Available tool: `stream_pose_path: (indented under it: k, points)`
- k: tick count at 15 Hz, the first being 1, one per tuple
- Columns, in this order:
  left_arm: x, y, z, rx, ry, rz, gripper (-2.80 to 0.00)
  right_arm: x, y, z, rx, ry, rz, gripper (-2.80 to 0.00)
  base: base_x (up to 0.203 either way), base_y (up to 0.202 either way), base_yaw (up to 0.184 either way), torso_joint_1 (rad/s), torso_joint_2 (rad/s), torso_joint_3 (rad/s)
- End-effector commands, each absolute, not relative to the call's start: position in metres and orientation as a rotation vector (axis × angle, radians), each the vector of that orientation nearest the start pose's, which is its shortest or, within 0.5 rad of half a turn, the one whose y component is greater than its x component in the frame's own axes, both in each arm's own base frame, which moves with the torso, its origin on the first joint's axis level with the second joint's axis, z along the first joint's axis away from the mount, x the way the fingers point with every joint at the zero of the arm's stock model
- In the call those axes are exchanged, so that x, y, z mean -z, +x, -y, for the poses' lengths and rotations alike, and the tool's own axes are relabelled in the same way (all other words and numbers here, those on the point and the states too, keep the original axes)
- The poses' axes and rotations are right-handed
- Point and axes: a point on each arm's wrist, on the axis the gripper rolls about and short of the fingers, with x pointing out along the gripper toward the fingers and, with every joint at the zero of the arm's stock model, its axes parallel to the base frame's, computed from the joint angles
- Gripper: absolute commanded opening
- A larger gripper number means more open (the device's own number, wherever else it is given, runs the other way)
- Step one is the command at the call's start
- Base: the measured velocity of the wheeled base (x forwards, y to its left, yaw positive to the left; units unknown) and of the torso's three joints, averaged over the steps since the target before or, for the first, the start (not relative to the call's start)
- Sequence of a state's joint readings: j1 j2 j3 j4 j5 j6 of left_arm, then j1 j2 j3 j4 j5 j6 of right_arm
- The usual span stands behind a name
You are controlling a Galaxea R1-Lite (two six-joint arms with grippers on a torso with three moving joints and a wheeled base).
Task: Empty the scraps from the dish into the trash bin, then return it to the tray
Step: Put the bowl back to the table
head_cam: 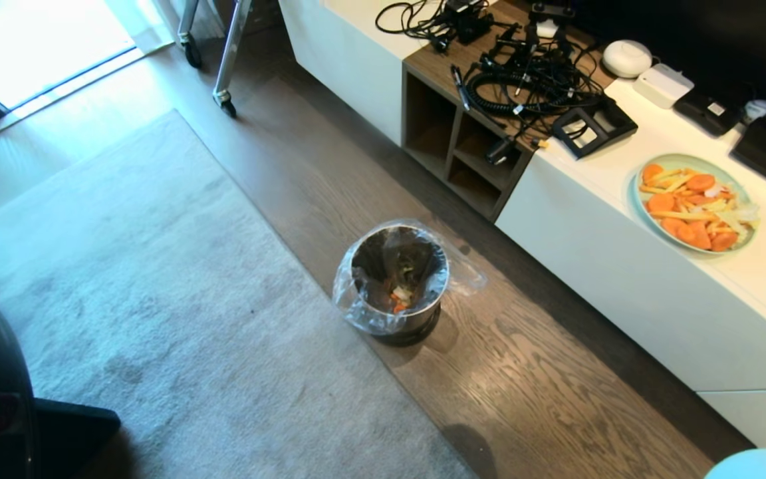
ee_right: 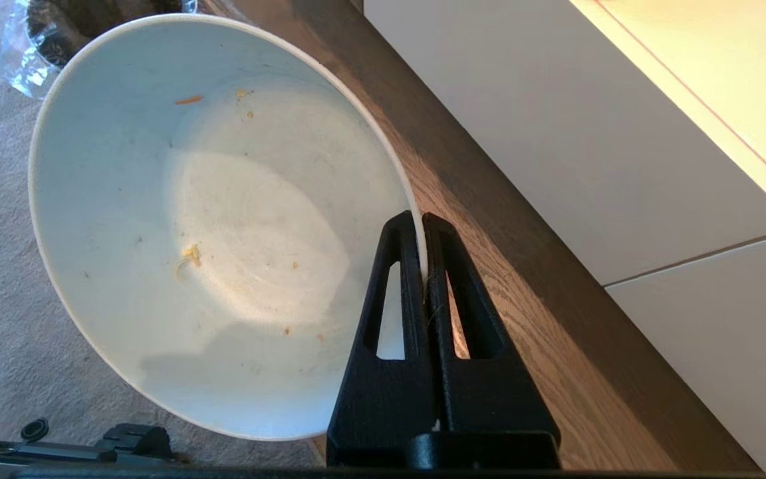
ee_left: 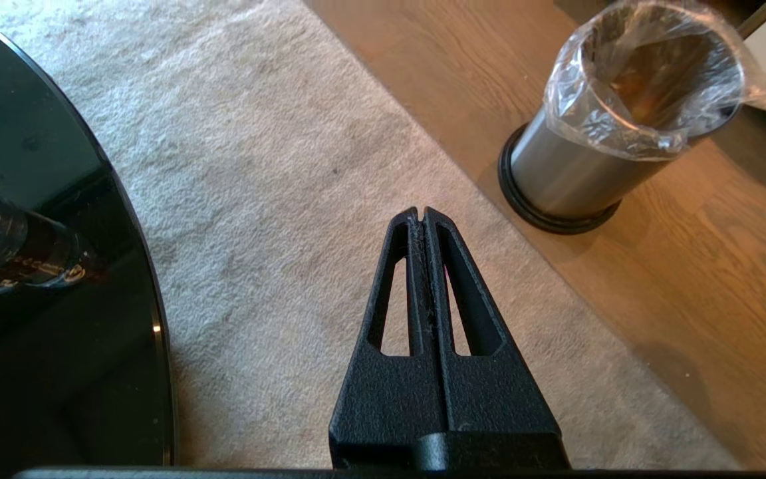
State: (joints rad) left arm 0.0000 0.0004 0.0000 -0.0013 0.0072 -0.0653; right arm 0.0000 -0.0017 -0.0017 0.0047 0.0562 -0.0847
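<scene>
bowl emptied, held at its rim over the floor

head view: the trash bin (head_cam: 397, 279) stands on the wood floor (head_cam: 529, 372) just off the edge of the grey rug (head_cam: 157, 299), its clear liner bag (head_cam: 469, 273) folded out over the rim. a few orange and pale scraps (head_cam: 399, 299) lie at the bottom inside. on the white cabinet (head_cam: 622, 266) to the right sits a pale-green plate (head_cam: 692, 201) heaped with carrot and fries, with a tangle of black cables (head_cam: 529, 73) further along. neither arm shows here.

left wrist view: the left gripper (ee_left: 421, 216) hangs above the rug, fingers pressed together, nothing between them. the bin is near, on the wood floor; a round black glass tabletop (ee_left: 57, 266) fills one side.

right wrist view: the right gripper (ee_right: 421, 223) is clamped on the rim of the dish (ee_right: 210, 226) — 1 finger inside, 1 outside. the dish is tilted, its inside bare but for a few small orange and yellow crumbs (ee_right: 190, 254). it is held above the floor beside the cabinet front.
</scene>
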Motion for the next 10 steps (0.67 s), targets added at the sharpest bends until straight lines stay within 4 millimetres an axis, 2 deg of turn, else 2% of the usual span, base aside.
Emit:
stream_pose_path:
  k: [1, 10]
  points:
    - [-0.0759, -0.0229, -0.0002, -0.008, -0.066, 0.003, -2.80, -0.0755, -0.0229, -0.0013, -0.057, -0.086, -0.002, -2.80, 0.000, 0.000, 0.000, 0.004, 0.00, 0.207]
    - [-0.0756, -0.0228, -0.0002, -0.009, -0.069, 0.002, -2.80, -0.0755, -0.0228, -0.0013, -0.057, -0.086, -0.002, -2.80, 0.000, 0.000, 0.000, 0.003, 0.00, 0.204]
